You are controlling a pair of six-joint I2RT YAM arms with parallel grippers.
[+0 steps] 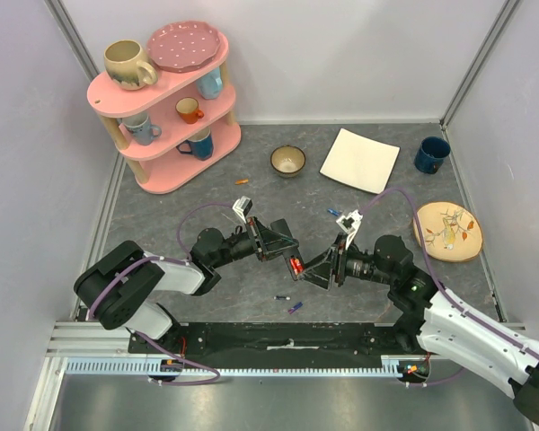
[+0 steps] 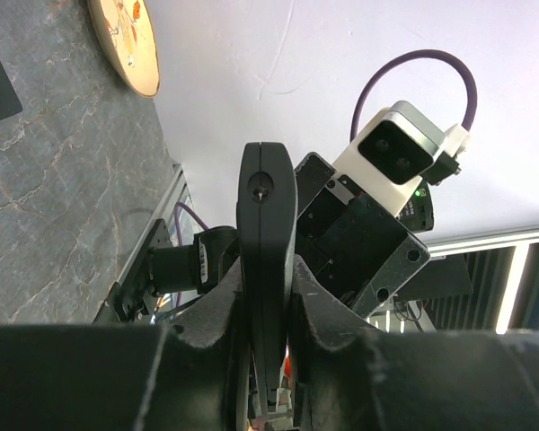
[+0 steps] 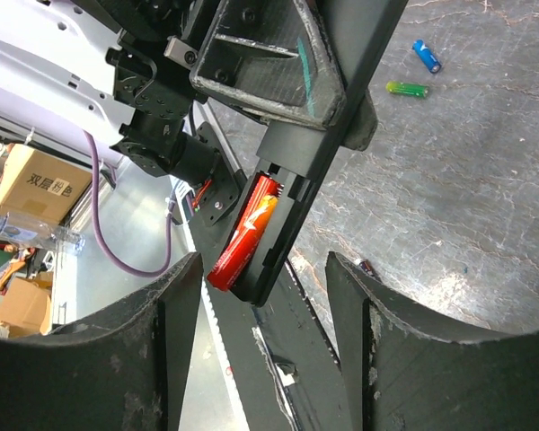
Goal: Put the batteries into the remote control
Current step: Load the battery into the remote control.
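Note:
My left gripper [image 1: 281, 246] is shut on the black remote control [image 1: 290, 256] and holds it above the table. In the left wrist view the remote [image 2: 267, 206] stands edge-on between the pads of that gripper [image 2: 268, 301]. Two red batteries lie side by side in the remote's [image 3: 328, 126] open compartment, one near end sticking out; they also show in the top view [image 1: 296, 266]. My right gripper [image 3: 265, 346] is open and empty, its jaws either side of the remote's end without touching; the top view shows it [image 1: 316, 272] just right of the remote.
Loose batteries lie on the table: blue [image 3: 426, 56], green [image 3: 407, 88], orange [image 1: 242, 181], two near the front [image 1: 281, 297] [image 1: 295, 308]. A small bowl [image 1: 287, 161], white square plate [image 1: 359, 160], blue mug [image 1: 431, 154], patterned plate [image 1: 447, 231] and pink shelf [image 1: 166, 99] stand behind.

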